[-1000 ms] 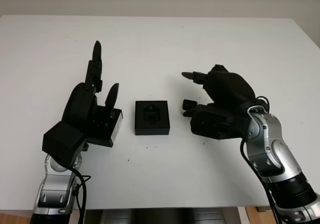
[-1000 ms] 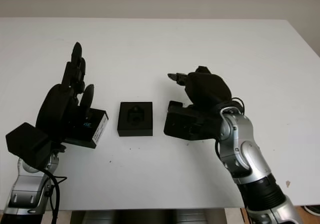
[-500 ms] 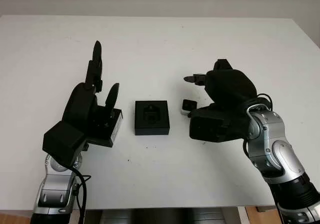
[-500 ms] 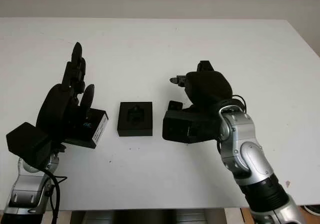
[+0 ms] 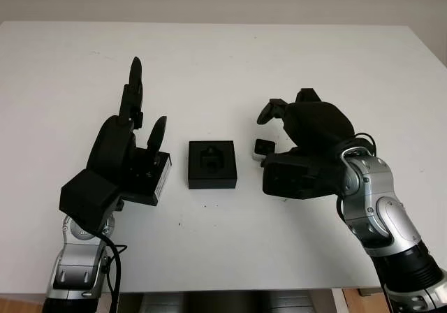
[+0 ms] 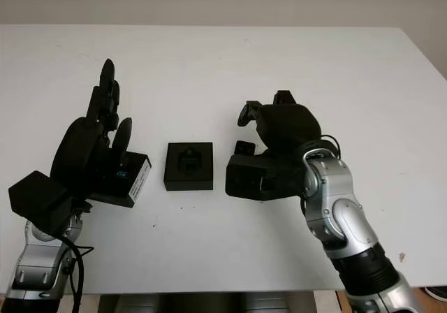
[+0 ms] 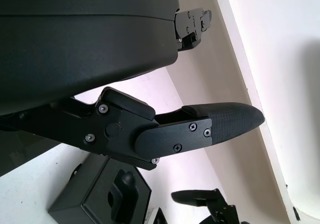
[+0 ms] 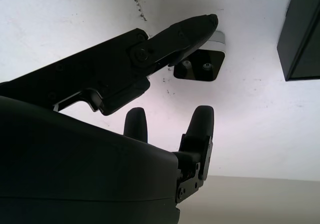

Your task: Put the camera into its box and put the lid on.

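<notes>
Three fingers [image 8: 197, 26] of our right hand [image 5: 307, 128] are curling down around the camera [image 5: 262, 147] without closing on it yet: in the right wrist view one fingertip reaches just past the camera's far edge while the other two hang on its near side, so the fingers are apart and hold nothing. The camera is a small black block with a pale edge, lying on the desk [image 5: 223, 61] just right of the open box [image 5: 212, 163], between the box and our right palm. That is the relation our next move turns on: the camera sits directly under the right fingers, close beside the box, so a grasp and a short carry leftward would bring it to the box's moulded recess.

Our left hand [image 5: 129, 145] stands on the other side of the box, fingers upright and apart, with the lid [image 5: 157, 178] lying on the desk beneath the palm; we judge it is not gripped.

Compared with half a second ago, our right fingers have bent downward toward the camera; the left hand, box and lid have not moved.
</notes>
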